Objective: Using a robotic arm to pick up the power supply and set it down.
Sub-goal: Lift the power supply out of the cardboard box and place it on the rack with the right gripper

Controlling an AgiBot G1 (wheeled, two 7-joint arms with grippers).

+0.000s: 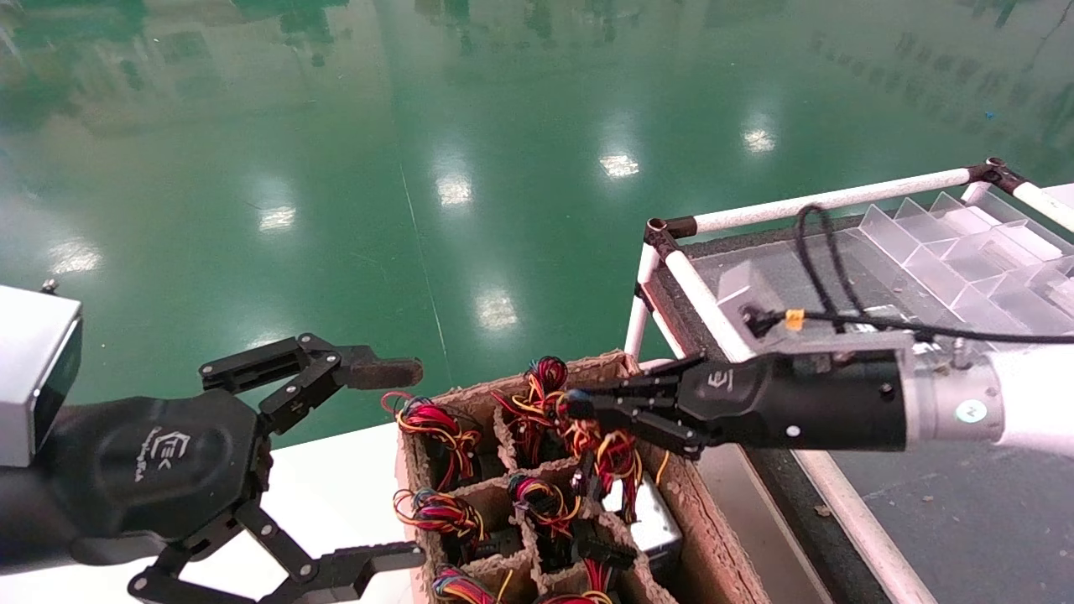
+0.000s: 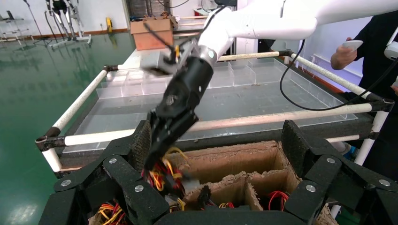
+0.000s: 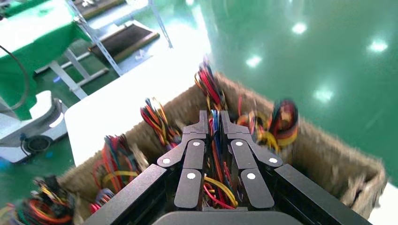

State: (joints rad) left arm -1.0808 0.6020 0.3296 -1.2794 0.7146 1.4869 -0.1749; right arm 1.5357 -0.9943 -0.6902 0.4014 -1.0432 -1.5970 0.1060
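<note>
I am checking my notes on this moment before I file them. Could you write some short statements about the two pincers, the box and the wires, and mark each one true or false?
1. The right pincer is closed on a bundle of coloured wires over the cardboard box. True.
2. The left pincer is closed on a power supply. False: it is open and holds nothing, beside the box.
3. The box is split into cells, several with wire bundles in them. True.
4. The right pincer is over the clear divided tray. False: it is over the box; the tray lies behind it on the framed table.
5. A black cable with a yellow tag runs along the right arm. True.
</note>
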